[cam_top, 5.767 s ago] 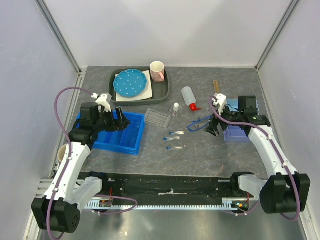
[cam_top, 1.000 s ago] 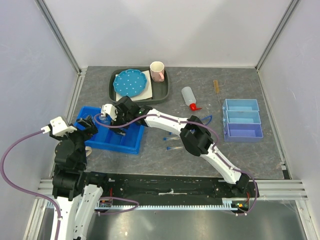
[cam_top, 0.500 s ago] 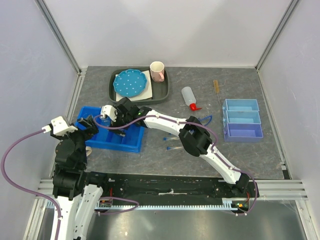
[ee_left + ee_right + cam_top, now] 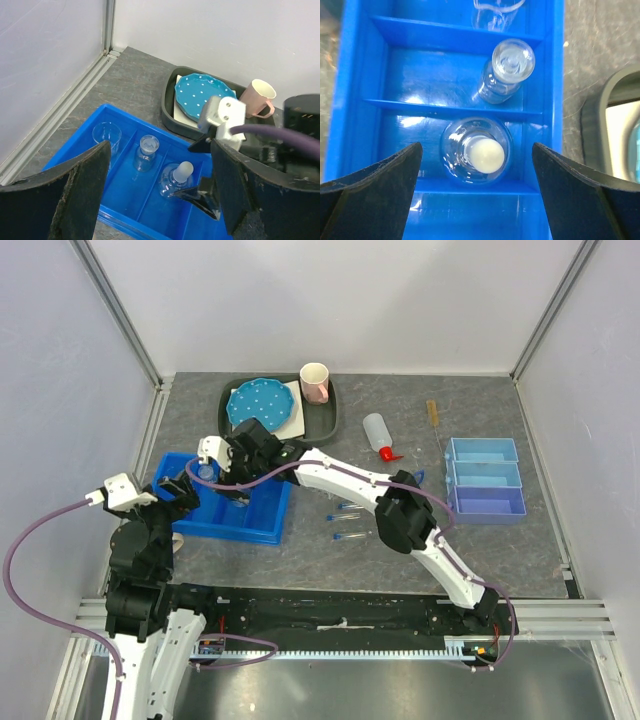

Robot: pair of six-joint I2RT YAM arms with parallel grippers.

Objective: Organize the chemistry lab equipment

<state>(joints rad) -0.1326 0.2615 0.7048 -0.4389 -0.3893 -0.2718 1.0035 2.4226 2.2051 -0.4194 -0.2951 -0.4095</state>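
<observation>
A blue tray holds a small beaker, a small stoppered flask and a round flask with a white stopper. My right gripper reaches across and hangs open over the round flask, apart from it; in its own view the gripper has jaws wide. My left gripper is open and empty at the tray's near left, seen also in the left wrist view. The squeeze bottle, brown stick and blue-capped tubes lie on the table. Goggles are mostly hidden by the right arm; the tube rack is hidden.
A dark tray at the back holds the blue dotted plate and the pink-and-white mug. A light-blue divided organizer stands at the right. The right arm spans the table's middle.
The right arm crossed from the right side to the blue tray; the white-stoppered flask went from the table into the tray. In the last second the right gripper drew up and back. The left arm withdrew.
</observation>
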